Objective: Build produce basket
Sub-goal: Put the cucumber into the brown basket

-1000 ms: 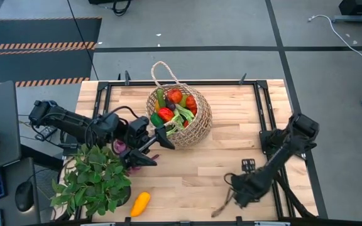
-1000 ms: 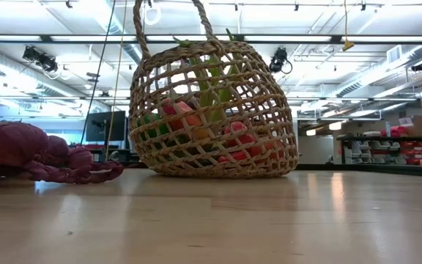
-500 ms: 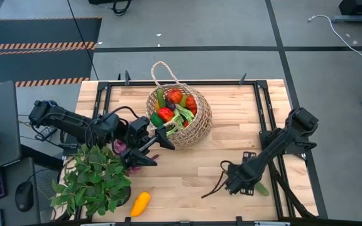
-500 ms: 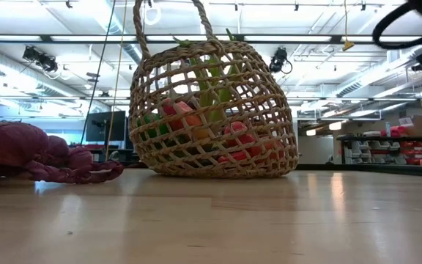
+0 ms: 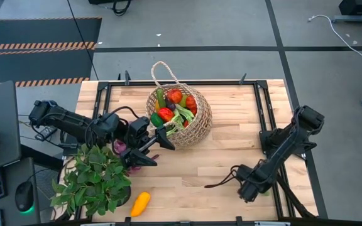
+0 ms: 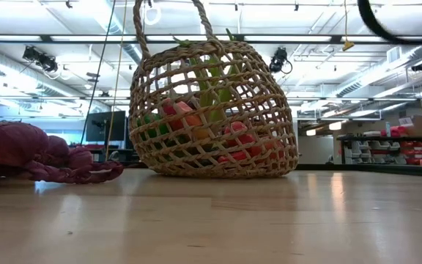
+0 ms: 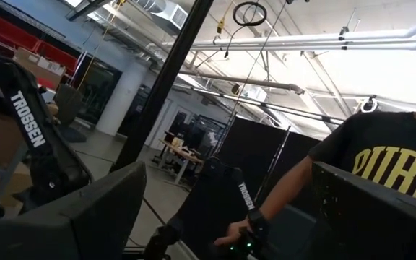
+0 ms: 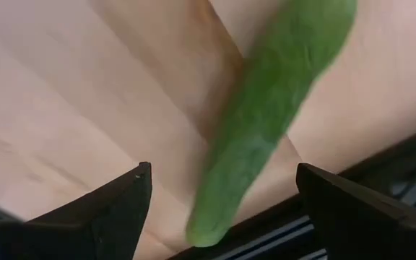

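We see the basket (image 5: 180,117) standing upright at upper centre of the worktop (image 5: 231,119), its mouth facing up, with produce already inside. The left pincer (image 5: 148,150), fingers spread and empty, waits just left of it beside the potted plant (image 5: 93,179). At lower right, the right pincer (image 8: 219,198) hangs released directly over a green cucumber (image 8: 266,123) near the worktop edge, not yet clasping it.

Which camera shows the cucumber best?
The right wrist view: the cucumber fills the frame, lying on the table by its edge. In the high view the arm mostly hides it; the low and left wrist views miss it.
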